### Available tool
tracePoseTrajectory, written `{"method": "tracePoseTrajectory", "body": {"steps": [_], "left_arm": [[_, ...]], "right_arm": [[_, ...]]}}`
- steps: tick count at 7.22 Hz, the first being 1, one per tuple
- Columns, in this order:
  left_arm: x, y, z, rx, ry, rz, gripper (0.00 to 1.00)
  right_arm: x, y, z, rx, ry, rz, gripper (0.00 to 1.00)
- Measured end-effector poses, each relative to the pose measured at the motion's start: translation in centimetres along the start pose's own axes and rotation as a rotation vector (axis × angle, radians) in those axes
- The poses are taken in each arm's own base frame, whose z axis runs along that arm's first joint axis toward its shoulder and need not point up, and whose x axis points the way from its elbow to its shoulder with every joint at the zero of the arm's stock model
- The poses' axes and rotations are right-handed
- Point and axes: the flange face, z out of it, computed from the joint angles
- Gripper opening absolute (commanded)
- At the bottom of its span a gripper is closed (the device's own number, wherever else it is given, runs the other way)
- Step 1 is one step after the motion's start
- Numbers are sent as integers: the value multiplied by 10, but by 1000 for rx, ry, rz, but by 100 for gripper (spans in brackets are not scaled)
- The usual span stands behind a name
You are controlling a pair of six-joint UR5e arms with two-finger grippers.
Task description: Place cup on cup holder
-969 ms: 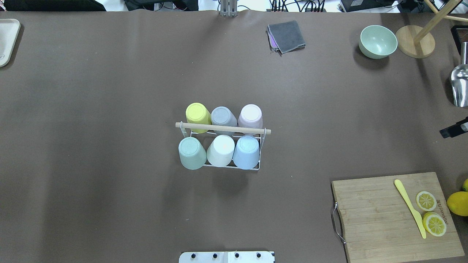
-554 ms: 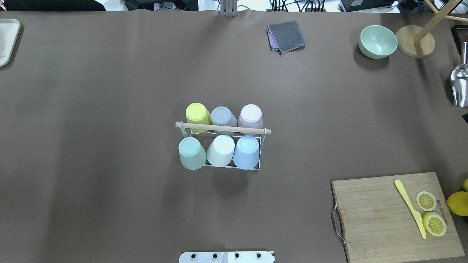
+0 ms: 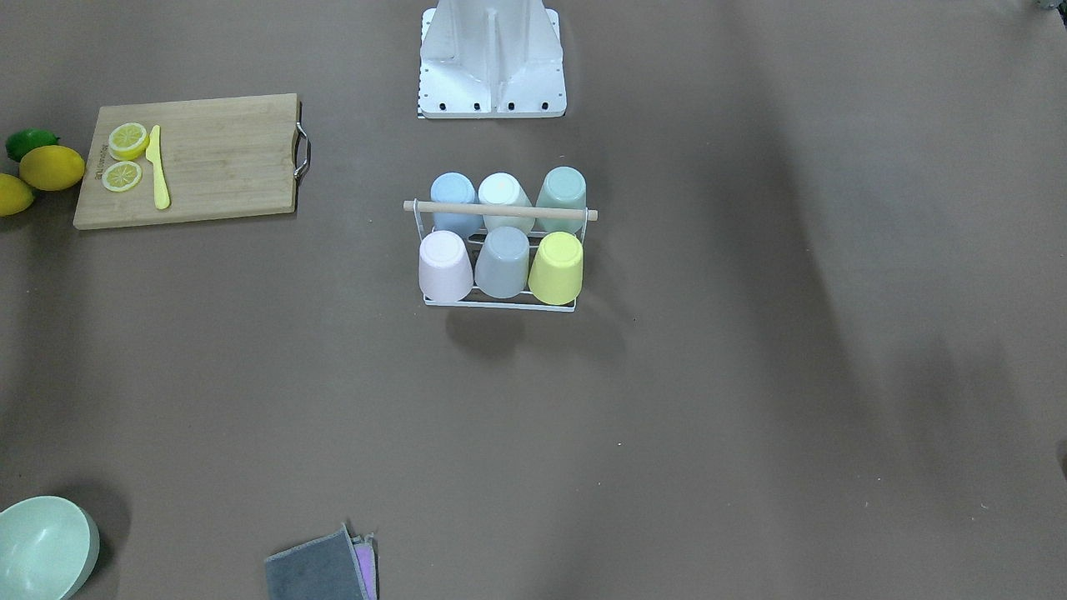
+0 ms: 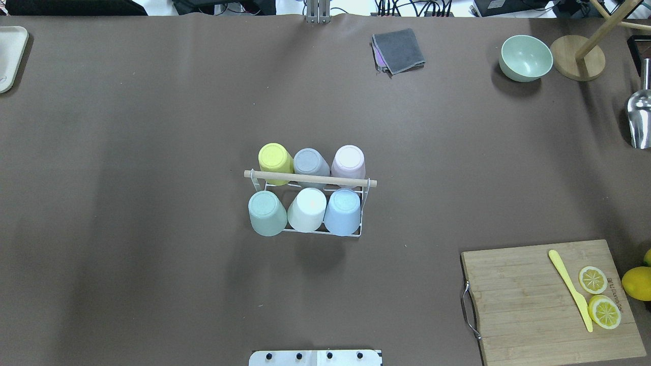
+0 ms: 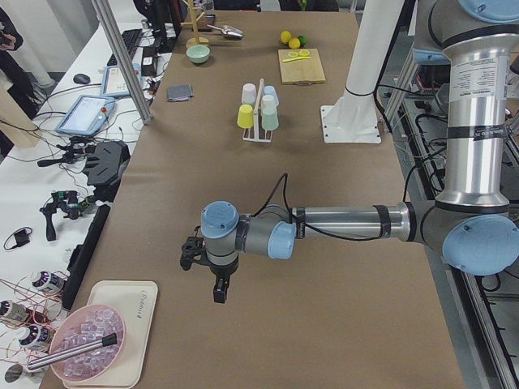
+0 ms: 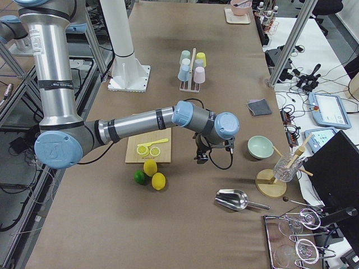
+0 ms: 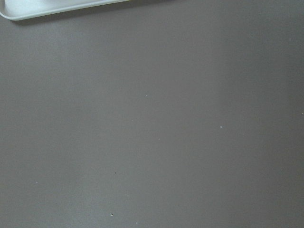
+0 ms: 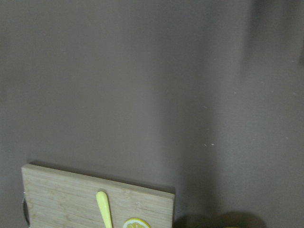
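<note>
The cup holder [image 4: 310, 179], a white wire rack with a wooden rod handle, stands at the table's middle; it also shows in the front view [image 3: 500, 210]. Several cups sit upside down on it in two rows: yellow [image 4: 275, 158], grey [image 4: 310, 162] and pink [image 4: 349, 160] at the back, green [image 4: 266, 212], white [image 4: 307, 208] and blue [image 4: 343, 211] at the front. My left gripper [image 5: 219, 288] hangs well above the table's left end, far from the rack. My right gripper [image 6: 200, 156] hangs beyond the cutting board. Both show only in side views, so I cannot tell whether they are open or shut.
A bamboo cutting board [image 4: 534, 300] with a yellow knife and lemon slices lies front right, whole lemons beside it. A green bowl [image 4: 525, 57], a wooden stand [image 4: 577, 56], a metal scoop [image 4: 640, 119] and a grey cloth [image 4: 398, 51] lie at the back. A white tray [image 4: 10, 56] is far left.
A dark part of my right arm at the overhead view's right edge has slid out of that view. The rack and cups have not moved.
</note>
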Motion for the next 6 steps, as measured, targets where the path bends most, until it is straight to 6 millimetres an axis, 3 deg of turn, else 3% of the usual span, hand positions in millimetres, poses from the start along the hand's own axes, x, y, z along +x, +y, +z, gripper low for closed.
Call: {"method": "tracePoseTrajectory", "body": {"steps": [2, 6], "left_arm": [[-1, 1, 1, 5, 1, 3, 97], [-8, 10, -12, 32, 101, -33, 97]], "right_arm": [[20, -6, 5, -18, 84, 7, 99], [82, -16, 37, 53, 148, -18, 99]]}}
